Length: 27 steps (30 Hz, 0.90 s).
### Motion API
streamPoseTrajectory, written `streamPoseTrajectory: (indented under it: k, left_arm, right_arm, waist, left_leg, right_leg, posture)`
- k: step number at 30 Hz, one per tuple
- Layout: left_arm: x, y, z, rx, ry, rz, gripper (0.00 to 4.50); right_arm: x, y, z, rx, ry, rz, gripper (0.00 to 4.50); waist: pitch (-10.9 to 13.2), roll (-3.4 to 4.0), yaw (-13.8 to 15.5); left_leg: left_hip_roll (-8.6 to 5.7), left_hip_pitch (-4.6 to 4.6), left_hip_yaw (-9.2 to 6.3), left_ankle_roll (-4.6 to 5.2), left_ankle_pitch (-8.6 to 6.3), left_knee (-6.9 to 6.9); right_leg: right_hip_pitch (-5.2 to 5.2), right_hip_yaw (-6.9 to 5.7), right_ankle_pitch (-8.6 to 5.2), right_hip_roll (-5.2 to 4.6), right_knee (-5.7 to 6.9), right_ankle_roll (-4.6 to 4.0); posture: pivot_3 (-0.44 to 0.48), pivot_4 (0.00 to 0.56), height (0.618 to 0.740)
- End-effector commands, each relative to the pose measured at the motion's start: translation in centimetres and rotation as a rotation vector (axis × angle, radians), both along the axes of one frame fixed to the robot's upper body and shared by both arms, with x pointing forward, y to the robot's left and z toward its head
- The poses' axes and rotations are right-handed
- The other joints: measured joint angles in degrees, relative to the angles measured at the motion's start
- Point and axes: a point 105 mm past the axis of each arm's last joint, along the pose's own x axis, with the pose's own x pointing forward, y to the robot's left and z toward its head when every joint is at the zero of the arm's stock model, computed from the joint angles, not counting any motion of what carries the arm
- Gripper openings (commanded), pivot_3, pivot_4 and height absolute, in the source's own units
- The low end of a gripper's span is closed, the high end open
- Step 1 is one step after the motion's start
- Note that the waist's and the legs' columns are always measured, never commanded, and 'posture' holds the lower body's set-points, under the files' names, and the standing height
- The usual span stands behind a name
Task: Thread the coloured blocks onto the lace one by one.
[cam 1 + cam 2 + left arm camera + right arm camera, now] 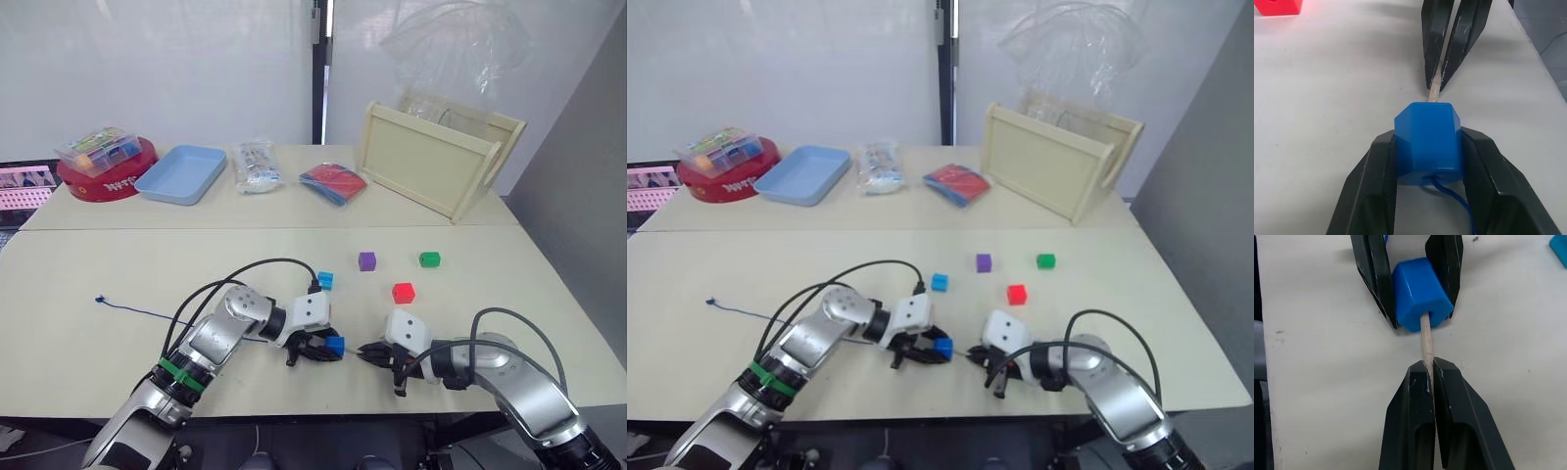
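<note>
My left gripper (328,349) is shut on the blue block (1429,141) near the table's front edge. The lace's pale stiff tip (1425,341) sticks out of the block's far side, and my right gripper (1429,368) is shut on that tip. The dark-blue lace (147,313) trails left across the table to a small knot (99,299). A cyan block (325,280), a purple block (366,260), a green block (429,258) and a red block (403,292) lie loose on the table behind the grippers.
Along the back stand a red dish with a clear box of small pieces (101,149), a pale blue tray (182,173), a clear packet (255,164), a red-blue cloth (332,183) and a wooden crate (436,157) with a plastic bag.
</note>
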Motion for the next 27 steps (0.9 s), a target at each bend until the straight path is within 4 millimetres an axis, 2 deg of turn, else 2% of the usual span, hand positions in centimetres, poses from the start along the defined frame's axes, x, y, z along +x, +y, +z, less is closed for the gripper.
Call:
streamPoseTrajectory:
  k: [1, 4, 6, 8, 10, 11, 12, 15, 17, 22, 27]
  left_arm:
    - [0.1, 3.9, -0.5, 0.065, 0.023, 0.058, 1.31]
    - [0.1, 9.8, -0.2, 0.137, 0.046, 0.138, 1.31]
    - [0.1, 13.0, 0.4, 0.163, 0.028, 0.187, 1.31]
    - [0.1, 15.4, 1.2, 0.167, 0.014, 0.225, 1.31]
    - [0.0, 16.5, 1.5, 0.175, 0.01, 0.242, 1.31]
    - [0.1, 17.6, 1.6, 0.188, 0.011, 0.273, 1.31]
    - [0.1, 20.6, 1.6, 0.246, 0.01, 0.353, 1.31]
    - [-0.3, 27.6, 1.8, 0.388, -0.02, 0.556, 1.31]
    - [-0.2, 29.0, 2.3, 0.382, -0.04, 0.617, 1.31]
    - [0.3, 30.3, 3.1, 0.39, -0.085, 0.662, 1.31]
    - [0.6, 30.2, 3.3, 0.377, -0.097, 0.662, 1.31]
  right_arm:
    - [0.0, 0.9, 1.6, -0.001, -0.076, 0.052, 0.0]
    - [0.5, 1.7, 2.0, -0.014, -0.089, 0.073, 0.0]
    - [0.9, 2.0, 2.1, -0.027, -0.096, 0.079, 0.0]
    - [1.3, 2.1, 2.3, -0.029, -0.101, 0.081, 0.0]
    - [1.5, 2.1, 2.4, -0.027, -0.103, 0.081, 0.0]
    - [1.6, 2.2, 2.4, -0.026, -0.103, 0.083, 0.0]
    - [1.7, 2.2, 2.3, -0.028, -0.1, 0.092, 0.0]
    - [1.8, 2.2, 2.0, -0.041, -0.092, 0.117, 0.0]
    - [1.9, 2.3, 1.9, -0.04, -0.09, 0.122, 0.0]
    - [2.0, 2.5, 1.8, -0.041, -0.085, 0.145, 0.0]
    - [2.3, 2.8, 1.9, -0.04, -0.09, 0.157, 0.0]
  waist:
    - [0.0, 0.0, -0.68]
    - [0.0, -0.01, -1.99]
    - [0.0, 0.0, -2.74]
    - [0.01, 0.01, -2.74]
    - [0.02, 0.02, -2.45]
    - [0.02, 0.02, -2.19]
    - [0.02, 0.02, -1.95]
    - [0.03, -0.02, -2.07]
    - [0.04, -0.01, -2.47]
    - [0.07, 0.02, -1.74]
    - [0.07, 0.02, -1.2]
  left_leg:
    - [0.02, 0.02, 0.0, 0.0, 0.0, -0.02]
    - [0.12, 0.13, 0.0, 0.0, 0.0, -0.07]
    - [0.24, 0.22, -0.01, 0.0, 0.0, -0.17]
    - [0.29, 0.33, -0.01, 0.01, 0.0, -0.28]
    - [0.28, 0.31, 0.0, 0.01, 0.0, -0.29]
    - [0.27, 0.26, 0.0, 0.0, -0.01, -0.28]
    - [0.23, 0.23, 0.02, 0.0, 0.0, -0.27]
    - [0.23, 0.2, 0.02, 0.0, 0.0, -0.22]
    - [0.26, 0.31, 0.03, 0.04, -0.02, -0.3]
    - [0.25, 0.24, 0.05, 0.03, -0.02, -0.38]
    - [0.24, 0.18, 0.06, 0.02, -0.02, -0.32]
  right_leg:
    - [0.0, 0.0, 0.0, 0.02, 0.01, 0.0]
    - [0.0, 0.03, 0.0, 0.12, 0.07, 0.0]
    - [0.0, 0.03, 0.0, 0.23, 0.09, -0.01]
    - [0.01, 0.02, -0.02, 0.28, 0.11, -0.03]
    - [0.0, 0.01, -0.04, 0.27, 0.11, -0.07]
    - [0.0, -0.01, -0.04, 0.24, 0.09, -0.07]
    - [0.0, -0.01, -0.04, 0.19, 0.07, -0.07]
    - [-0.05, -0.05, -0.04, 0.17, 0.08, -0.07]
    - [-0.07, -0.05, -0.04, 0.22, 0.11, -0.07]
    - [-0.09, -0.09, -0.04, 0.17, 0.11, -0.08]
    - [-0.12, -0.1, -0.04, 0.15, 0.11, -0.08]
  posture:
    - [0.0, 0.15, 0.74]
    - [0.0, 0.15, 0.74]
    - [0.0, 0.15, 0.74]
    - [0.0, 0.15, 0.74]
    - [0.0, 0.15, 0.74]
    - [0.0, 0.15, 0.74]
    - [0.0, 0.15, 0.74]
    - [0.0, 0.15, 0.74]
    - [0.0, 0.15, 0.74]
    - [0.0, 0.15, 0.74]
    - [0.0, 0.15, 0.74]
